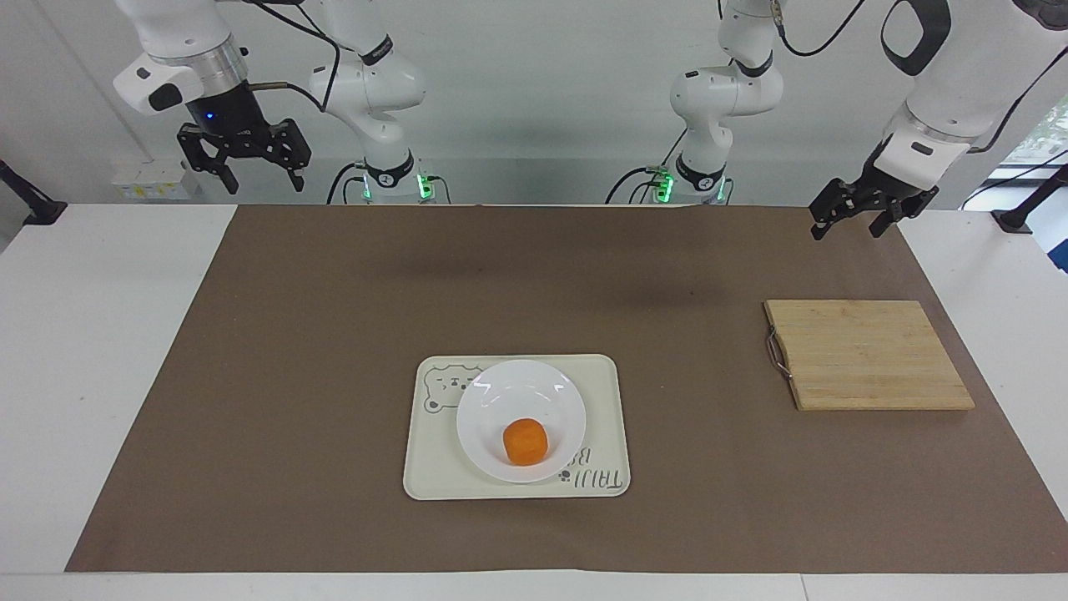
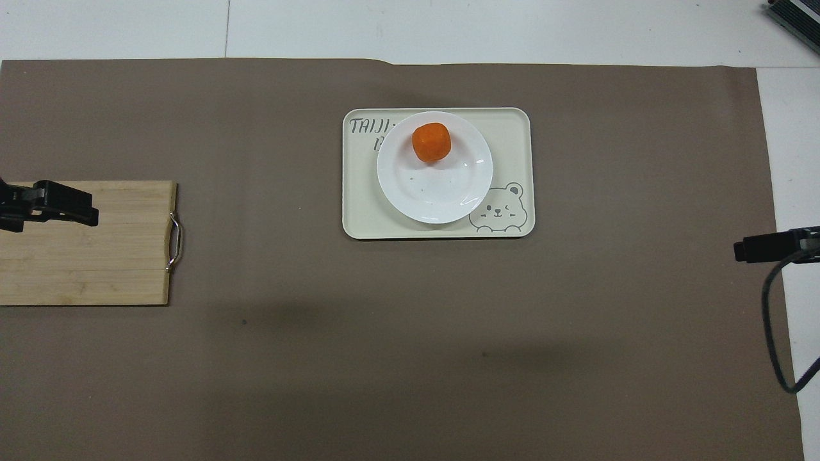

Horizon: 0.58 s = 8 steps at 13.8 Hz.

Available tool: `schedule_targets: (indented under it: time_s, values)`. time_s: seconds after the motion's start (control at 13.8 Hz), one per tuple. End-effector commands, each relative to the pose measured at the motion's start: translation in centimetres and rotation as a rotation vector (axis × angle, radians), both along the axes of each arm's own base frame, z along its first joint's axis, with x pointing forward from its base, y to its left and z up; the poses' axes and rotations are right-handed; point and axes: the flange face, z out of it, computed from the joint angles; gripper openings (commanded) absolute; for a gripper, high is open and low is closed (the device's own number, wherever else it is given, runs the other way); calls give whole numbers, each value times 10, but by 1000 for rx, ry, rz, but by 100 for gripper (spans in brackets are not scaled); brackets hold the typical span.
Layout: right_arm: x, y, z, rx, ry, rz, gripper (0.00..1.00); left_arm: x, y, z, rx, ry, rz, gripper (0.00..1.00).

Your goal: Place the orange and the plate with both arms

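Fruit first: the orange (image 1: 526, 441) sits in the white plate (image 1: 501, 392), toward the plate's rim farther from the robots, and the plate rests on a cream tray (image 1: 601, 392) with a bear drawing, mid-tabletop on the brown mat (image 1: 334, 334). Toward the left arm's end from the tray lies a wooden cutting board (image 1: 868, 355). The left tool (image 1: 851, 221) hangs spread wide and empty over the mat's edge beside that board; the right tool (image 1: 244, 165) hangs raised at the other end, wide and empty.
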Motion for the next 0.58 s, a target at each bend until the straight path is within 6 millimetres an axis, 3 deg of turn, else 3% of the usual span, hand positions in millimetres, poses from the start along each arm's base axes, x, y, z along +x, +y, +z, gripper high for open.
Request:
schedule_targets:
  time_s: [0.0, 0.36, 0.51]
  values:
    - [-3, -2, -2, -11, -2, 13, 100, 1, 2, 4, 10, 11, 12, 100]
    - [20, -6, 2, -3, 46, -59, 100, 1, 2, 4, 10, 11, 12, 100]
    - [17, -8, 2, 9, 46, -66, 100, 1, 2, 4, 12, 11, 12, 100]
